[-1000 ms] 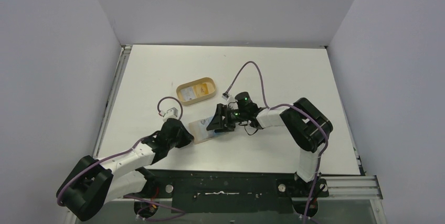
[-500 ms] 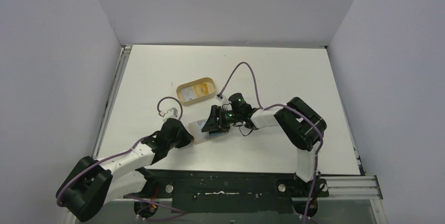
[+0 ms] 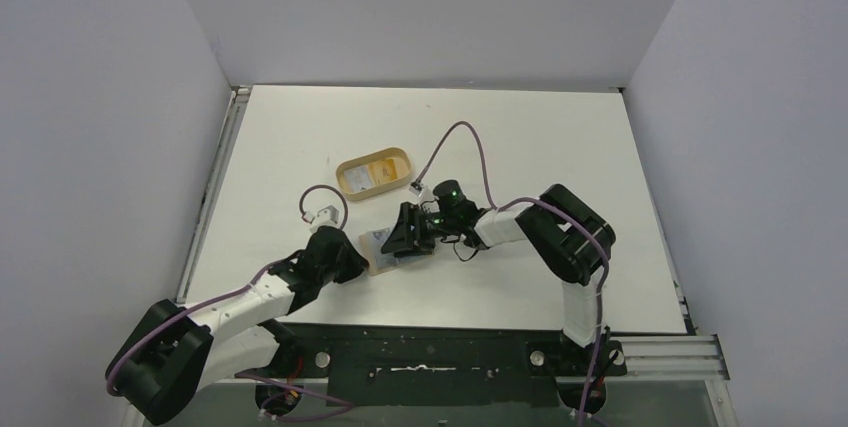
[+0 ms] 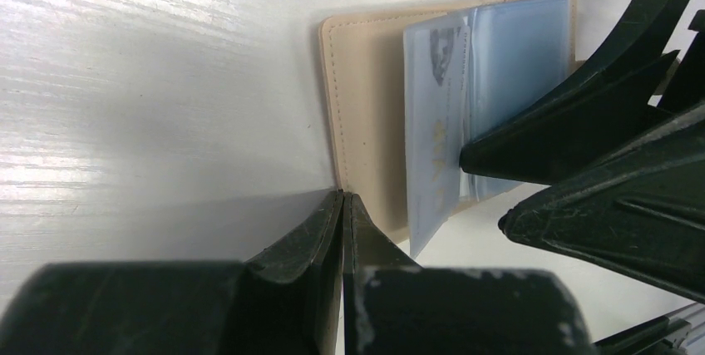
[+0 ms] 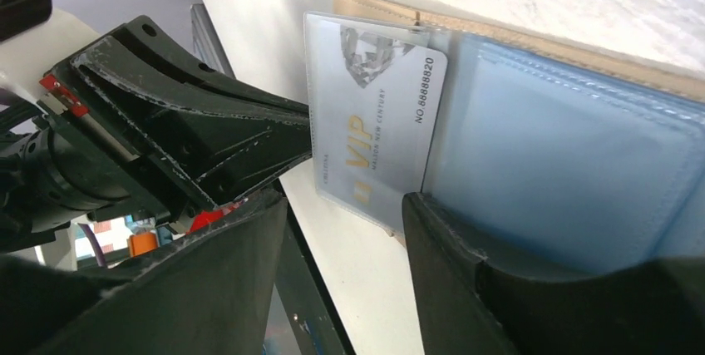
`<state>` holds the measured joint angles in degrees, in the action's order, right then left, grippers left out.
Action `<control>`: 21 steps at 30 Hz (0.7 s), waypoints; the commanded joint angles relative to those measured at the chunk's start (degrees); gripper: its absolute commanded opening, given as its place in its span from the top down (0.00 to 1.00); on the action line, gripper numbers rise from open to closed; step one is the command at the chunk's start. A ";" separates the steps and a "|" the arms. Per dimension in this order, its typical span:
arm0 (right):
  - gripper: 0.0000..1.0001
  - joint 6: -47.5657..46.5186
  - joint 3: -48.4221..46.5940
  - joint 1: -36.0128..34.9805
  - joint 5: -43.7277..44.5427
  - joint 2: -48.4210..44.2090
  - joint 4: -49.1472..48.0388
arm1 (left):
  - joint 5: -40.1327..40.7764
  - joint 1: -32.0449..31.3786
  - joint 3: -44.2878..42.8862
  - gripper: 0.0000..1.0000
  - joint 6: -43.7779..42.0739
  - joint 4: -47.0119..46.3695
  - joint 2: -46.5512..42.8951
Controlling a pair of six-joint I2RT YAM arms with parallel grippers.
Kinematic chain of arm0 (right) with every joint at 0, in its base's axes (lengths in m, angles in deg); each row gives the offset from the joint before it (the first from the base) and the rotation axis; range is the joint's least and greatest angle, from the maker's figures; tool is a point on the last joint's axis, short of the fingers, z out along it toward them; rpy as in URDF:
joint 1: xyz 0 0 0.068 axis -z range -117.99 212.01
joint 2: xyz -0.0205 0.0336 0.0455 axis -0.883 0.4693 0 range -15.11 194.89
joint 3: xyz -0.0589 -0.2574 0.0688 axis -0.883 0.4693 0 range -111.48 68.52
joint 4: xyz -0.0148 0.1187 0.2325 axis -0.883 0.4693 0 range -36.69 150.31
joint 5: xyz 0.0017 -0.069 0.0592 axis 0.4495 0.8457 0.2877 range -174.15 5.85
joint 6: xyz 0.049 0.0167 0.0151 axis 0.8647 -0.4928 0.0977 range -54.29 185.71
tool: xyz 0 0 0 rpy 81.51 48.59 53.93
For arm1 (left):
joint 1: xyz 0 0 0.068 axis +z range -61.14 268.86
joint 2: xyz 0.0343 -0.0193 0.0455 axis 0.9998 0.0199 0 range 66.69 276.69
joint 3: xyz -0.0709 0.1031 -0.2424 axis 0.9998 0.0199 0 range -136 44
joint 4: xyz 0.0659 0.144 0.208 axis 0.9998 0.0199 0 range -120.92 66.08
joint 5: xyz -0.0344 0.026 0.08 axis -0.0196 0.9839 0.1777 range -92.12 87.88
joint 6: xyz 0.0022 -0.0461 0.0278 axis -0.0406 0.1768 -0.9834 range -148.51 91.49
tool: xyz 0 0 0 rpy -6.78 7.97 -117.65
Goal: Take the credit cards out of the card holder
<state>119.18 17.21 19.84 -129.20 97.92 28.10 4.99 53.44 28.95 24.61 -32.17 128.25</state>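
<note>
Top view: card holder [image 3: 374,255] partly under right hand, left hand [image 3: 360,263] at its left edge; a tan and pale patch shows between them. Card not resolvable there. Oval tray [image 3: 341,173]: contents too small to identify.

Left wrist: right hand's fingers [image 4: 565,122] cover the holder's right part. Left fingers meet at its lower edge, possibly pinching it; the contact is masked by the fingers themselves.

Right wrist: holder runs off the right frame edge. Clear sleeve [image 5: 328,164] around the card [image 5: 374,114] passes behind one finger. Fine print blurred.
</note>
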 commanded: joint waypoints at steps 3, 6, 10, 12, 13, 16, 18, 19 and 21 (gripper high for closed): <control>0.39 -6.53 0.02 -0.20 5.57 -4.99 5.77 | 0.29 0.09 0.11 1.00 -1.62 4.61 -0.35; 0.37 -9.56 -0.32 0.00 7.92 -6.33 9.32 | 0.12 0.09 -0.02 1.00 -1.62 4.33 -0.01; 0.36 -12.83 -1.47 -0.49 12.16 -6.85 14.91 | 0.12 0.09 -0.16 1.00 -1.70 4.49 -0.18; 0.36 -14.29 -2.57 -1.37 13.76 -6.56 16.97 | 0.19 0.09 -0.29 1.00 -1.78 4.75 -0.36; 0.36 -14.46 -2.97 -1.80 14.02 -6.22 17.26 | 0.23 0.09 -0.33 1.00 -1.79 4.85 -0.46; 0.36 -13.60 -3.74 -3.49 13.94 -4.75 16.28 | 0.29 0.09 -0.42 1.00 -1.88 4.86 -0.26; 0.36 -12.59 -3.80 -4.69 13.88 -3.94 15.11 | 0.27 0.09 -0.42 1.00 -1.84 4.86 -0.30; 0.36 -12.09 -3.75 -5.28 13.88 -3.51 14.53 | 0.33 0.09 -0.44 1.00 -1.80 4.87 -0.42; 0.36 -10.71 -3.29 -6.00 13.35 -2.91 12.55 | 0.44 0.09 -0.50 1.00 -1.80 5.11 -0.71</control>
<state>108.34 14.17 16.04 -118.65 92.66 41.25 4.95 53.44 28.95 24.39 -31.69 127.96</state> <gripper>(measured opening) 0.640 0.004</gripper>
